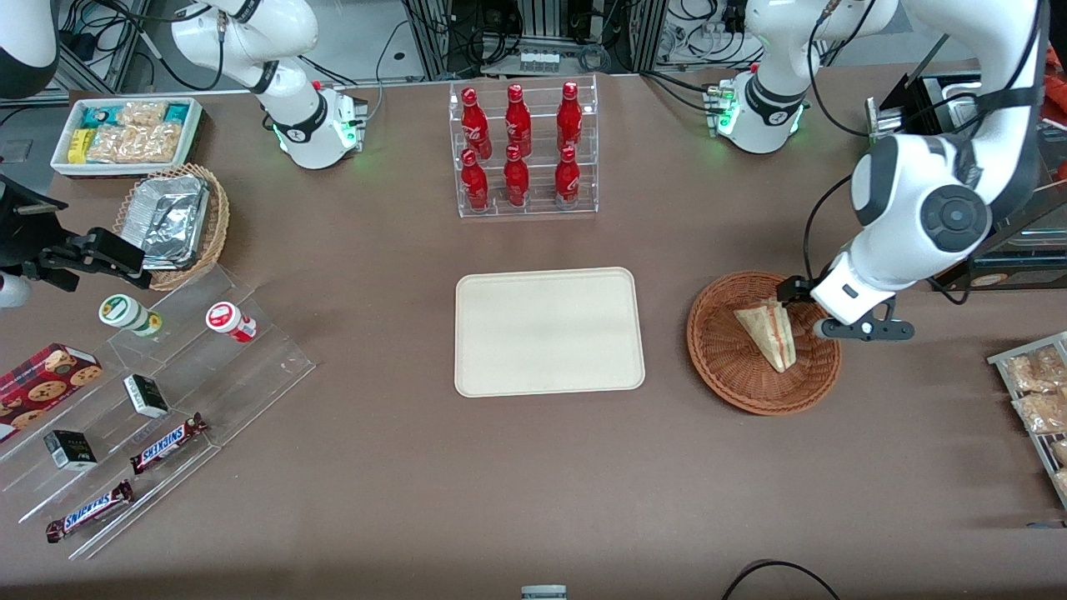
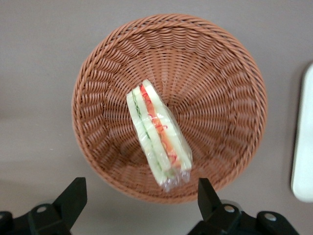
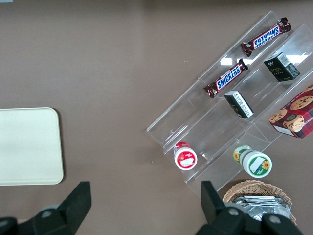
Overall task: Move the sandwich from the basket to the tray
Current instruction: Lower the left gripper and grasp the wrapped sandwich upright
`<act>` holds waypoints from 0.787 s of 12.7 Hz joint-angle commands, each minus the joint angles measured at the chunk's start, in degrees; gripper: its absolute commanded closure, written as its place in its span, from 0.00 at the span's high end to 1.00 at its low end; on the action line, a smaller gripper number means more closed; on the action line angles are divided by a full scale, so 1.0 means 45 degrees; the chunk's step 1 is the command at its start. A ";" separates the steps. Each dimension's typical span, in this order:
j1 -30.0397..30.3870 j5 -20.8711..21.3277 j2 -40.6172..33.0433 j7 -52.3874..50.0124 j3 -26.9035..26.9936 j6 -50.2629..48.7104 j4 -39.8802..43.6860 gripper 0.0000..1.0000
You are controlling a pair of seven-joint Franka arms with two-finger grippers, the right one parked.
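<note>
The small triangular sandwich wedge of pale cream bread with red and green filling stripes (image 1: 768, 332) (image 2: 158, 133), wrapped in clear film, lies inside the round, shallow, reddish-brown woven wicker basket (image 1: 723, 367) (image 2: 220, 88), toward the working arm's end of the brown bench (image 1: 375, 483). The working arm's black two-finger end effector (image 1: 800, 310) (image 2: 142, 198) hangs well above the basket, over the edge of it that is farther from the front camera. In the wrist view its fingers (image 2: 72, 197) stand spread wide apart, released, one on each side of the sandwich's near tip and touching nothing. The flat rectangular cream-coloured tray with rounded corners (image 1: 549, 332) (image 2: 304, 152) (image 3: 29, 146) sits bare at the middle of the bench, beside the basket and apart from it. A clear acrylic rack of red bottles (image 1: 523, 150) stands farther from the front camera than the tray
</note>
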 commanded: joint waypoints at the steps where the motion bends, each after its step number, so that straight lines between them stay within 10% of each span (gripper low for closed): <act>1: -0.0090 -0.0108 -0.0413 -0.2714 -0.0019 0.1395 -0.1140 1.00; 10: -0.0520 -0.0108 0.0600 -0.7549 -0.0039 0.2394 -0.1553 1.00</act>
